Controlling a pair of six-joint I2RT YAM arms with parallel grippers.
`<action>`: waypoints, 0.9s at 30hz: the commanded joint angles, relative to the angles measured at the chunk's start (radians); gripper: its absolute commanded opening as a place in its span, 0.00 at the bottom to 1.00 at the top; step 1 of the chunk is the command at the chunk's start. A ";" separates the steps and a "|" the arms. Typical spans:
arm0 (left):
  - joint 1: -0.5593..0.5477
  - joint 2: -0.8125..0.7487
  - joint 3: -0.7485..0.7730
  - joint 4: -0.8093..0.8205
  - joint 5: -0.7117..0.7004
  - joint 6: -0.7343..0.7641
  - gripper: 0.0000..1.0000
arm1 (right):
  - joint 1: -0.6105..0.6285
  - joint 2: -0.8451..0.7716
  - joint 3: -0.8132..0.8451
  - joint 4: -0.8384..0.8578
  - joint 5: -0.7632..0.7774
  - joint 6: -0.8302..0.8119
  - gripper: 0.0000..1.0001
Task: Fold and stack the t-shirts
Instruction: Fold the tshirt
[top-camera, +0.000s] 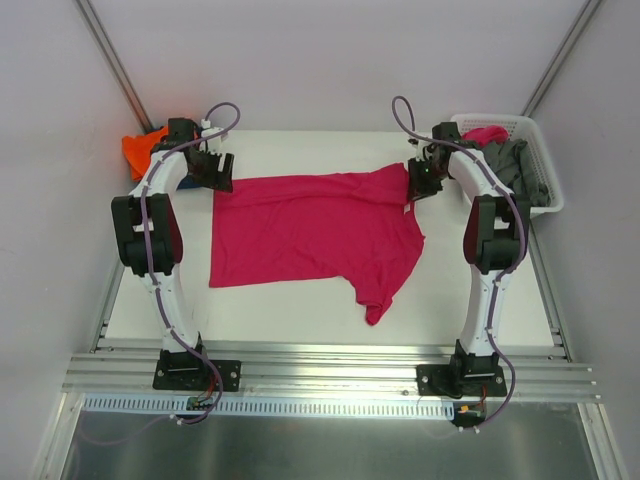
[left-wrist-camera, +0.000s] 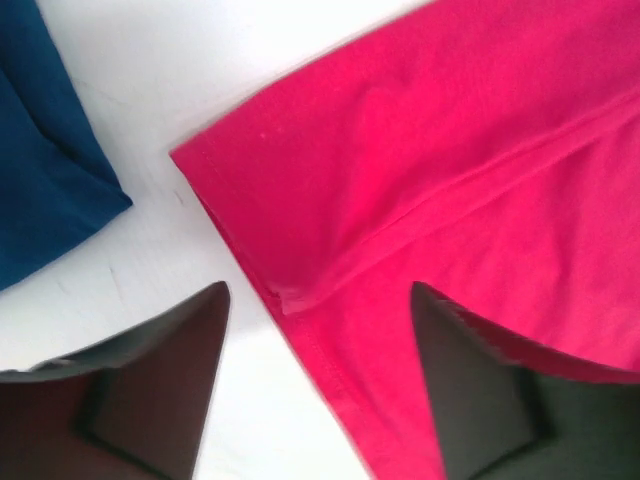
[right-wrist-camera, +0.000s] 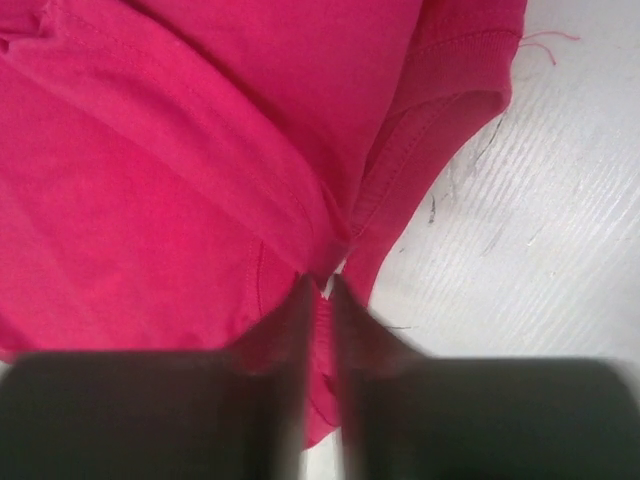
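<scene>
Magenta t-shirt (top-camera: 310, 235) spread out, creased; left pincer (left-wrist-camera: 320, 295) released, right pincer (right-wrist-camera: 322, 288) just releasing it.

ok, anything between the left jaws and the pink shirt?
Nothing visible. The left jaws stand open right over the pink shirt's hem on the table; the blue shirt lies off to one side, apart.
</scene>
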 joint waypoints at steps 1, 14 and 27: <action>0.013 -0.003 0.020 -0.023 -0.038 -0.033 0.79 | -0.005 -0.010 0.049 -0.024 -0.001 -0.004 0.25; -0.034 0.075 0.225 -0.039 -0.016 -0.095 0.99 | 0.027 0.012 0.161 -0.014 -0.045 0.070 0.55; -0.063 0.025 0.159 -0.049 0.124 -0.199 0.99 | 0.055 0.176 0.264 -0.003 -0.053 0.122 0.54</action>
